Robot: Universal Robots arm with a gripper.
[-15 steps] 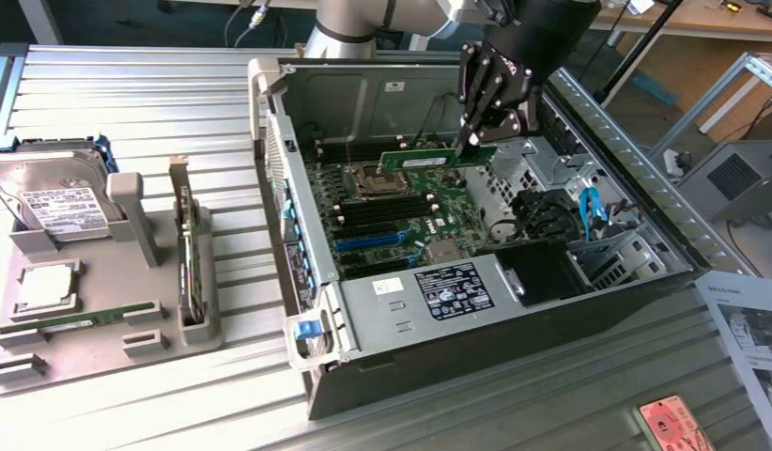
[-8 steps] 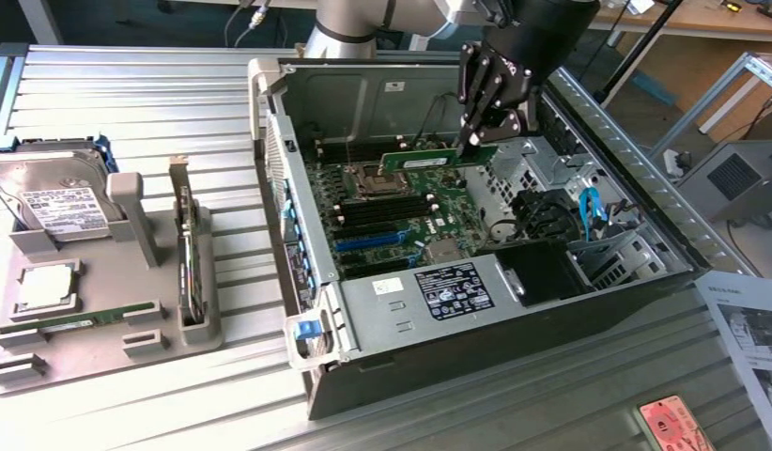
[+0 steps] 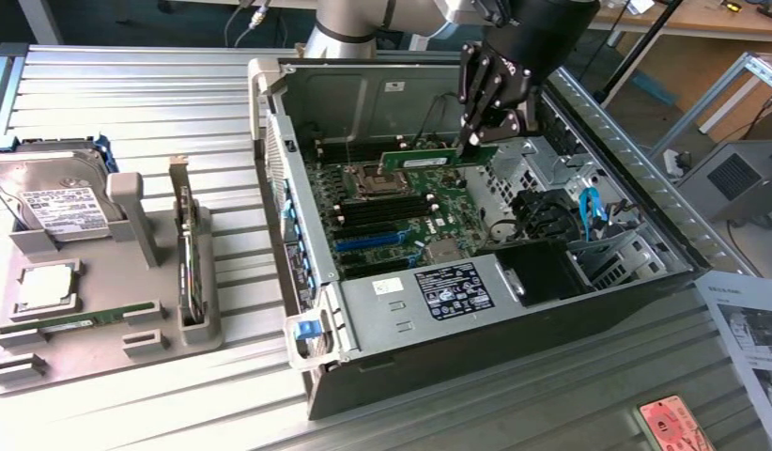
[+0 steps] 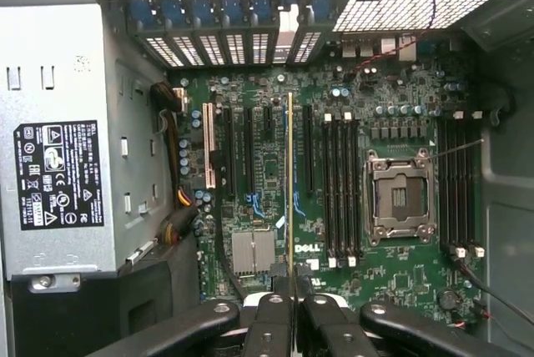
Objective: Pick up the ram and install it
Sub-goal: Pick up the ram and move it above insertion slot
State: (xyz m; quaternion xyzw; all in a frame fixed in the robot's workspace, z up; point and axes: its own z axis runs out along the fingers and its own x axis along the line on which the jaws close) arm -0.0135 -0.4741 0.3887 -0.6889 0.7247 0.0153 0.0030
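Green ram (image 3: 434, 159) hangs from my gripper (image 3: 476, 141) inside the open case (image 3: 399, 319). It sits long edge level, over the far part of the board (image 3: 399, 202) and close to the socket (image 3: 367, 178). The fingers are pinched nearly together on the stick's upper edge, so I have a firm hold of it and nothing else.

From the wrist view I see the ram (image 4: 289, 182) edge-on, as a thin pale line running out from between the fingers (image 4: 271, 315) of the gripper (image 4: 292, 290). That line lies across the board (image 4: 400, 282) between two long black slots. The bank of four black memory slots (image 4: 340, 190) and the socket (image 4: 400, 198) are off to one side of it. I cannot tell whether its lower edge touches the board or hangs just above it.

The grey supply box with its black label (image 4: 58, 173) fills the case corner away from the socket.

Outside the case, at the exterior view's left, a grey tray (image 3: 98, 348) rests on the slatted metal table (image 3: 148, 94). It holds a silver drive (image 3: 54, 193), a card (image 3: 186, 254) standing on edge, and a second green stick (image 3: 79, 322) standing on its long edge, all well apart from the gripper.
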